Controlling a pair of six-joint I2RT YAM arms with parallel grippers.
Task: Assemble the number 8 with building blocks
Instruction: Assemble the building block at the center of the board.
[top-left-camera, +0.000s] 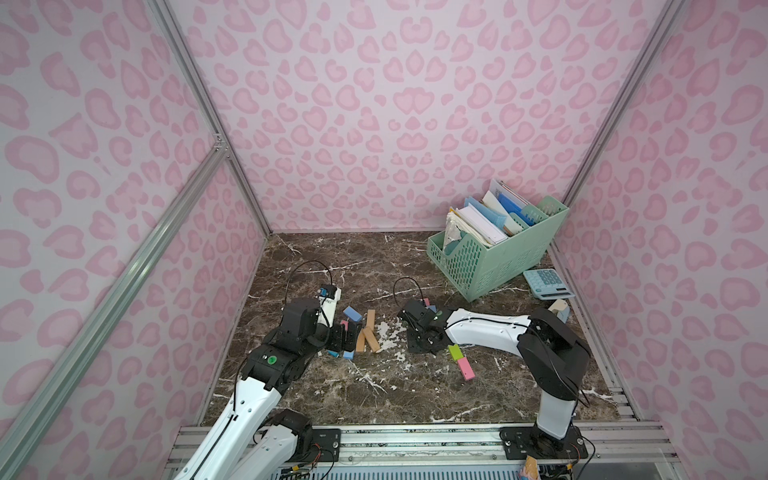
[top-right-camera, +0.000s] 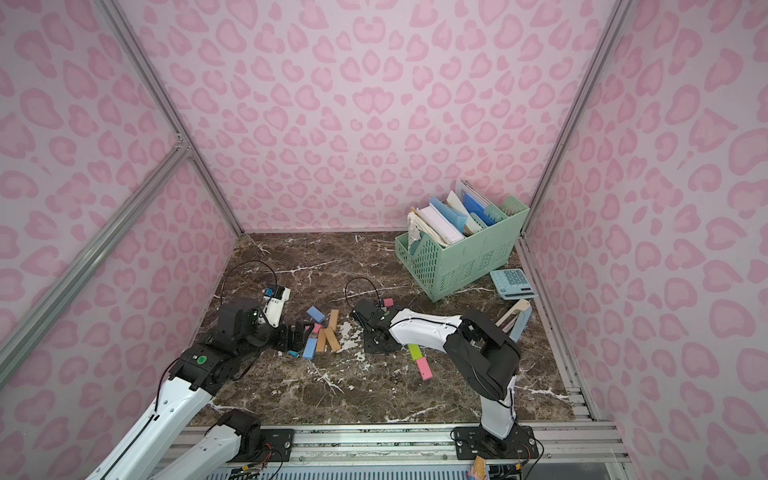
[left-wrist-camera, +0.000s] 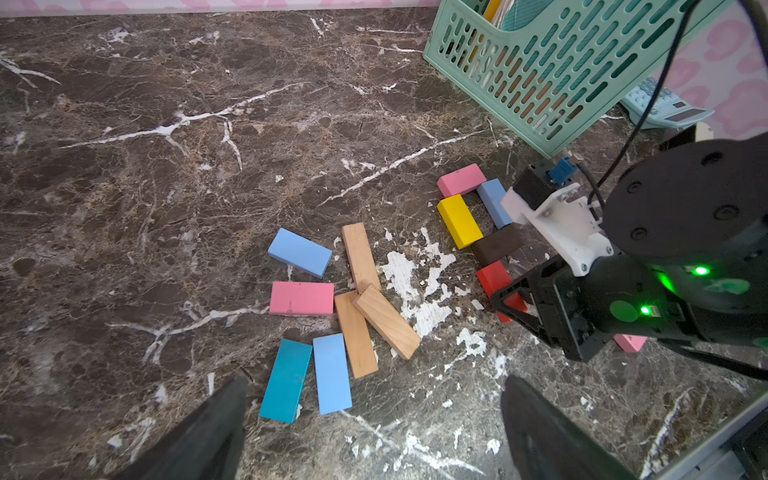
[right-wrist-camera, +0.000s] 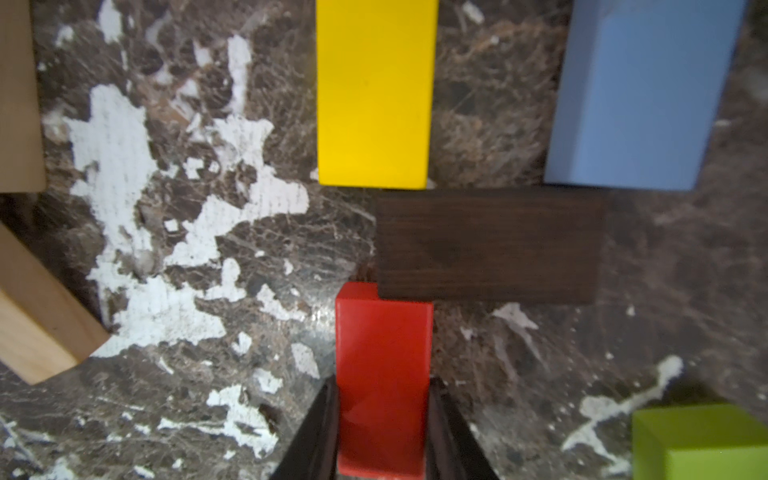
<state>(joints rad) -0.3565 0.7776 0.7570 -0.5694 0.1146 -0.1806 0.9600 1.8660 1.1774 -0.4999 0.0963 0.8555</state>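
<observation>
Fourteen bricks (left-wrist-camera: 386, 321) out there: three pink (left-wrist-camera: 301, 298), three light blue (left-wrist-camera: 331, 379), three tan (left-wrist-camera: 360, 257). One each of teal (left-wrist-camera: 286, 380), yellow (left-wrist-camera: 459, 221), red (left-wrist-camera: 492, 278), dark brown (left-wrist-camera: 496, 249), green (top-left-camera: 455, 352). One basket (top-left-camera: 490, 270), one calculator (top-left-camera: 547, 282).

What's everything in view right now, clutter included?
Loose blocks: seven; two light blue, pink, teal, three tan wood; left of centre.
Started figure: five; pink, light blue, yellow, dark brown, red block; centre.
Spare blocks: two; green, pink; by right arm.
File basket: one, mint green, far right, holding papers.
Calculator: one, blue-grey, beside basket.
Unclear item: one, beige and blue, by calculator.
Left gripper: open, above loose blocks.
Right gripper: opening around red block.
</observation>
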